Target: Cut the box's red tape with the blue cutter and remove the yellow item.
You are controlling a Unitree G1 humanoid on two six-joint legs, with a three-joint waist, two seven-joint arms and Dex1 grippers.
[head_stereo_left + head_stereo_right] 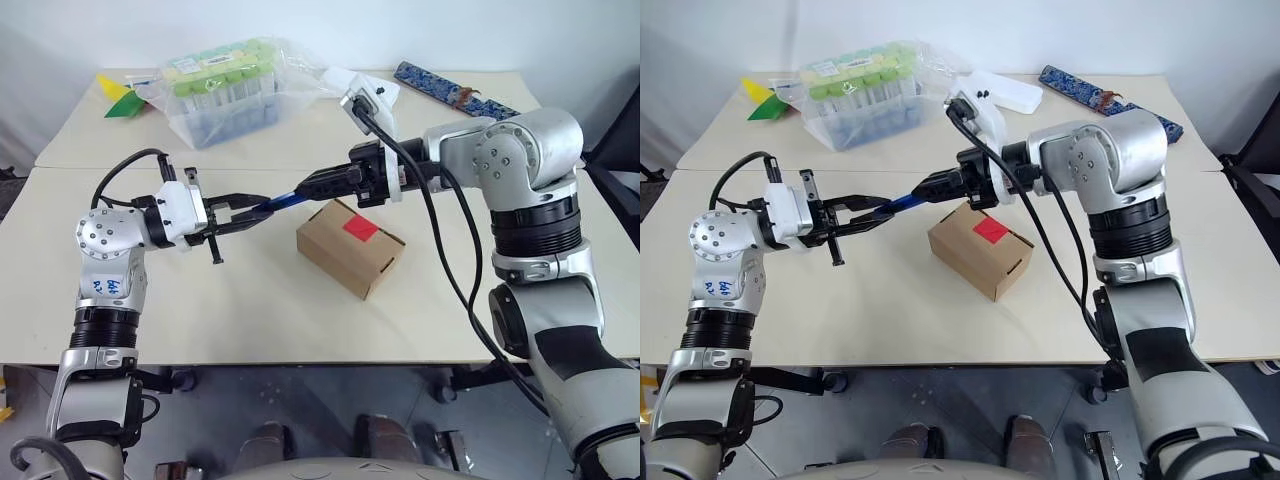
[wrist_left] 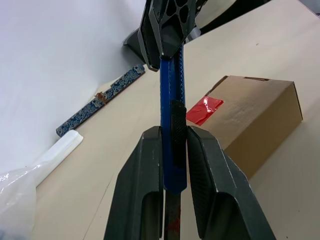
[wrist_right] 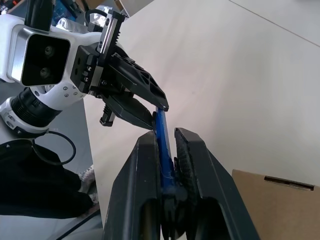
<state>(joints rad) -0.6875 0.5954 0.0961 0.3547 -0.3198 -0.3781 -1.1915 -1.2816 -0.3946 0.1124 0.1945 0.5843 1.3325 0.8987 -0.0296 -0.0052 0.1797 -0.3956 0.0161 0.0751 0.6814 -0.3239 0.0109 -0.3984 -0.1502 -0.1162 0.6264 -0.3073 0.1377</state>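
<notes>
The pale table (image 1: 250, 330) carries the box (image 1: 350, 247), a brown carton lying near its middle with flaps closed. A clear plastic tub (image 1: 222, 88) of green-capped tubes stands at the far side, well apart. Above the table, just left of the box, the left claw (image 1: 243, 212) and the right claw (image 1: 318, 184) face each other, each clenched on one end of the blue cutter (image 1: 281, 201), held in the air between them. The red tape (image 1: 360, 228) sits intact on the box's top.
</notes>
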